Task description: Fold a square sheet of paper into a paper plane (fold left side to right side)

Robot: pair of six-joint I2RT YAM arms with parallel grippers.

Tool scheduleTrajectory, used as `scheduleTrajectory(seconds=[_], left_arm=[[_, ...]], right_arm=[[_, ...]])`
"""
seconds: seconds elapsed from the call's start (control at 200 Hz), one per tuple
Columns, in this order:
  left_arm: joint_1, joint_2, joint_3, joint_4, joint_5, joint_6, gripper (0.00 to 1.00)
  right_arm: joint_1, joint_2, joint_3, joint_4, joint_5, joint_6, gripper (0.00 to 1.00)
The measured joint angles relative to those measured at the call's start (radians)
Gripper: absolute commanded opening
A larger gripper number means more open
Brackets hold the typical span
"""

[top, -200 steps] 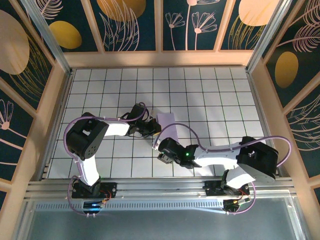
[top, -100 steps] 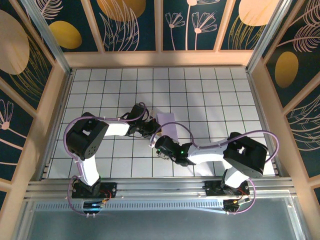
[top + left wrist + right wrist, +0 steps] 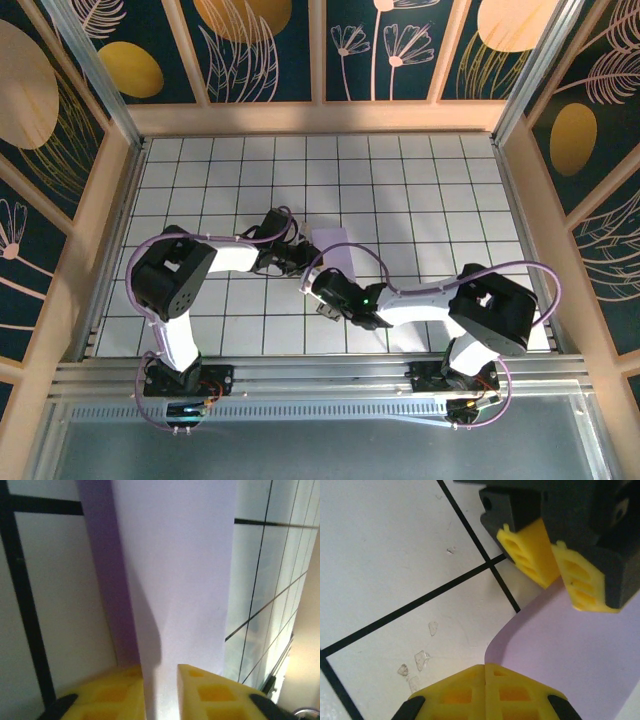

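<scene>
Since a second ago the right gripper [image 3: 323, 292] has closed at the near-left corner of the square sheet of paper [image 3: 338, 250], which lies mid-table on the white grid tiles [image 3: 420, 200]. The left gripper [image 3: 297, 258] has barely shifted at the sheet's left edge. From the left wrist, its yellow fingers [image 3: 205, 692] sit loosely around the lavender edge, which is lifted off the tiles. From the right wrist, that gripper's own fingertips press together right at the curled paper edge; whether paper is caught between them I cannot tell. To fold well, I judge both grippers should carry the left edge across evenly and line it up with the right edge before creasing.
</scene>
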Motion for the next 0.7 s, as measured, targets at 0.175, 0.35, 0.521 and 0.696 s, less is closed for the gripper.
scheduleTrajectory(seconds=[0.175,0.35,0.521,0.696], left_arm=[[0.023,-0.105,-0.011,-0.025,-0.033,0.022,0.41],[0.052,-0.226,-0.029,-0.028,-0.062,0.032,0.34],[0.056,-0.228,-0.029,-0.019,-0.066,0.035,0.18],[0.046,-0.145,-0.020,-0.011,-0.047,0.036,0.12]], right_arm=[[-0.053,-0.021,0.011,-0.044,-0.124,0.041,0.00],[-0.131,-0.035,0.035,-0.066,-0.268,0.089,0.00],[-0.159,-0.066,0.035,-0.074,-0.415,0.129,0.00],[-0.169,-0.067,0.035,-0.074,-0.536,0.173,0.00]])
